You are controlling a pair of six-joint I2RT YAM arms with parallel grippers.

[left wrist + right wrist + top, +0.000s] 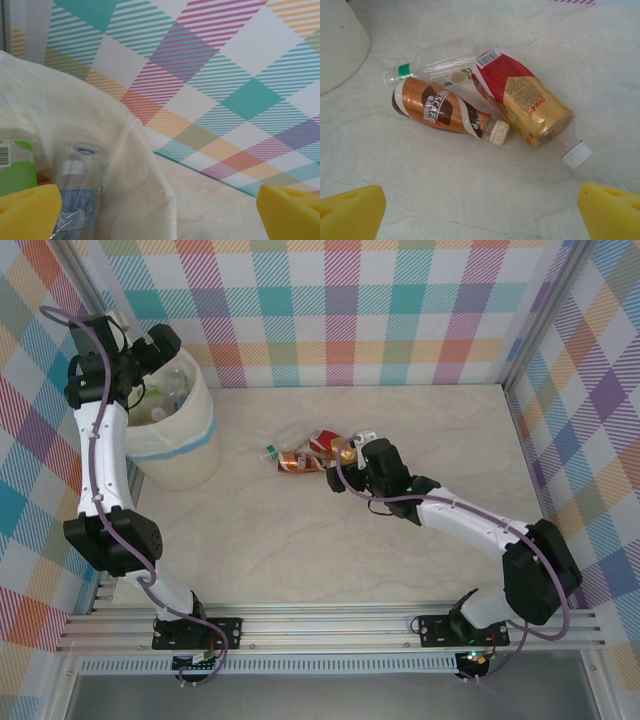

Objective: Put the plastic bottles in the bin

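Three plastic bottles [305, 455] lie on their sides in a tight cluster near the middle of the table [400, 560]. From the right wrist view they are a brown coffee bottle [440, 111] with a cream cap, a red-and-gold bottle [525, 100] with a white cap, and behind them a clear bottle with a green cap [437, 62]. The brown one's cap ends just beside the red-and-gold one's side.

The right gripper [481, 215] hangs close over this cluster on its near side. Its yellow fingertips [350, 212] are spread wide, with bare tabletop between them and nothing held.

Well apart from the cluster, at the far left of the table, stands the bin [185, 455]. More bottles lie inside it, among them a green-labelled bottle [17, 170] and a clear blue-labelled bottle [77, 190] next to it.

The left gripper [159, 212] is poised above the bin's rim, spread just as wide and gripping nothing.

Plaid walls [350, 310] close in the table on three sides.
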